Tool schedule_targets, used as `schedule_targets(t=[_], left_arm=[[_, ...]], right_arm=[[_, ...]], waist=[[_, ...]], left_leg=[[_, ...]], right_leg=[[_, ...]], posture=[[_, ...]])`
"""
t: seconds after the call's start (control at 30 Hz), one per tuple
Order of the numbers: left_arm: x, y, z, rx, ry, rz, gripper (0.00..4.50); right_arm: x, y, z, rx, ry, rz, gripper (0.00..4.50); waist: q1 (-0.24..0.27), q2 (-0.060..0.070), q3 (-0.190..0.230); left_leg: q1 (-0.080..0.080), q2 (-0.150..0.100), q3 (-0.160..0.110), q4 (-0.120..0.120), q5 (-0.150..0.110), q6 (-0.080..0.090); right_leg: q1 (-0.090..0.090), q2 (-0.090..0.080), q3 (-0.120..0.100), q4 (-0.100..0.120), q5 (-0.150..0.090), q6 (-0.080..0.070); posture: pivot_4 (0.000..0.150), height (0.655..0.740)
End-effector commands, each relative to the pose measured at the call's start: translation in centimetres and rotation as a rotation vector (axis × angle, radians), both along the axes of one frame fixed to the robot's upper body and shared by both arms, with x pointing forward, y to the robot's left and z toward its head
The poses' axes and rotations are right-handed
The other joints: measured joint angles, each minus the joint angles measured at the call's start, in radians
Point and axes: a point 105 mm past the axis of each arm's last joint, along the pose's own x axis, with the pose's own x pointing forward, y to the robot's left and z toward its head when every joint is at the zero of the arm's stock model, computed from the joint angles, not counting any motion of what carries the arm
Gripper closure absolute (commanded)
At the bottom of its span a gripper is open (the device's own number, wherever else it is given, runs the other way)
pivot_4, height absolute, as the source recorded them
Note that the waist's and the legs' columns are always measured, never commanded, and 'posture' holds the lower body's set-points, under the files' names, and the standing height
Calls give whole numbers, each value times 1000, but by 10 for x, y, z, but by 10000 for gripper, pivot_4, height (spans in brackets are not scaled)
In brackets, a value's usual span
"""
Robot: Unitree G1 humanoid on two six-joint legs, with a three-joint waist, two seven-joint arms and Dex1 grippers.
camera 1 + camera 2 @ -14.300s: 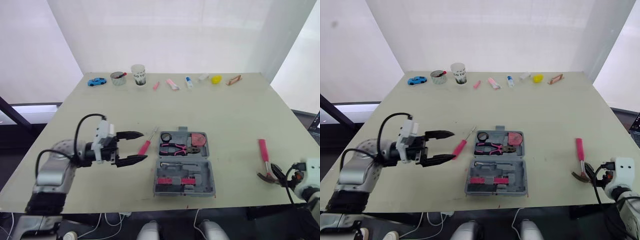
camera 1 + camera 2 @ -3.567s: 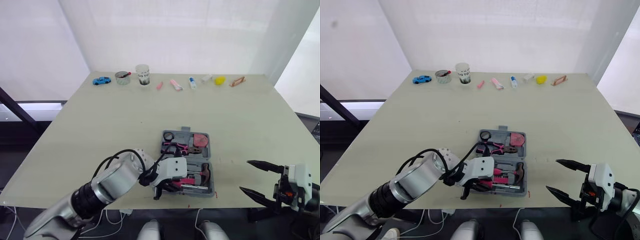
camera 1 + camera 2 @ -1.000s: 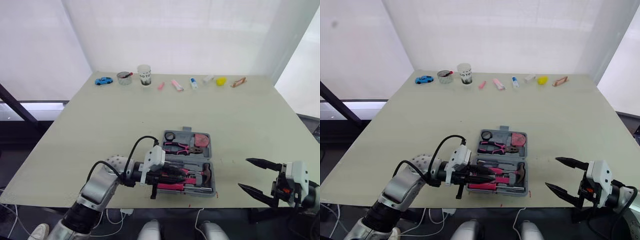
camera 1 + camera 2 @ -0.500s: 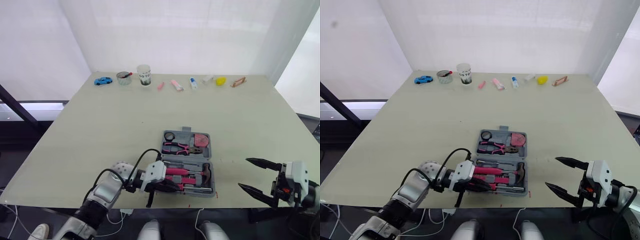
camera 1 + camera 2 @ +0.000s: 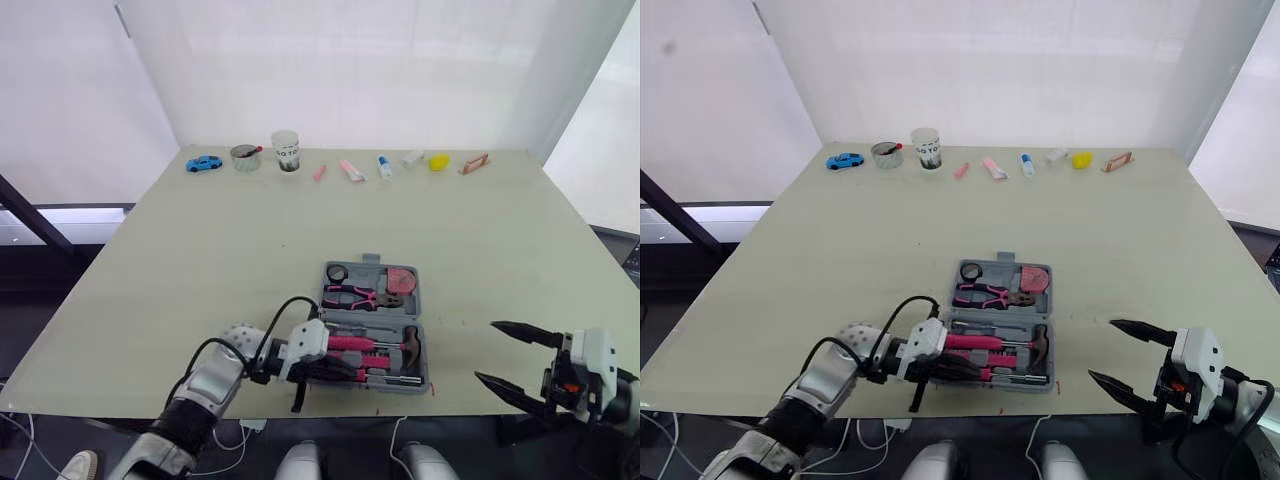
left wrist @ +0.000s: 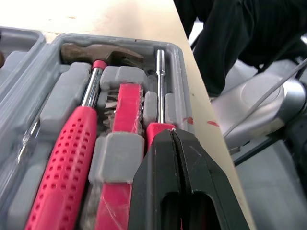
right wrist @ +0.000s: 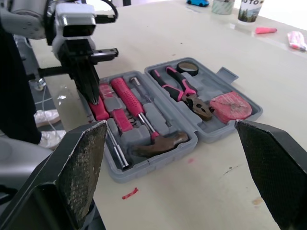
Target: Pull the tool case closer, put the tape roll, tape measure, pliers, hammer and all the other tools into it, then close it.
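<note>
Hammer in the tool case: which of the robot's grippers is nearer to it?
Left. The left gripper, shut, is inside the tool case beside the hammer; the right gripper hangs open off to the case's right, clear of it.

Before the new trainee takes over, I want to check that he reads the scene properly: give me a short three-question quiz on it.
1. True or false: the tool case is shut.
2. The right gripper is: A open; B shut on a wrench; C shut on the case lid.
3. Fill in: the hammer lies in the case half ____ the robot.
Key: 1 false; 2 A; 3 nearer.
</note>
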Motion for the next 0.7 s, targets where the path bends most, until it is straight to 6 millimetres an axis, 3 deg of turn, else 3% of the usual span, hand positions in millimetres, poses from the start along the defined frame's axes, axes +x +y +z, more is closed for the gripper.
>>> schedule_targets(t=[0.03,0.23,0.37,0.57,0.6,0.7], left_arm=[[8,15,32,-124,15,108,44351],[18,61,45,-171,0,383,44351],[19,109,42,-155,-6,622,32403],[5,159,38,-113,-22,814,3598],[3,163,38,-110,-26,832,646],[-4,173,39,-107,-37,869,646]], right_arm=[[5,-12,2,-3,-40,-87,0],[5,-31,-13,9,-28,-224,0],[4,-46,-18,29,-11,-306,0],[-5,-69,-34,19,37,-398,0],[-6,-71,-35,15,41,-407,0],[-11,-75,-39,25,71,-419,0]], waist=[[0,0,0],[0,0,0],[-5,0,0],[1,1,0],[3,1,0],[2,1,0]], left_leg=[[0,0,0,0,0,0],[0,0,0,-1,0,0],[0,1,0,-1,0,0],[1,1,0,-1,0,0],[1,1,0,-1,0,0],[1,1,0,-1,0,0]], right_leg=[[0,0,0,0,0,0],[0,0,0,0,0,0],[0,0,0,0,0,0],[-1,-2,0,0,-1,1],[-1,-2,0,0,-1,1],[-2,-3,0,-1,-1,1]], posture=[[1500,7400],[1500,7400],[1500,7400],[1500,7400],[1500,7400],[1500,7400]])
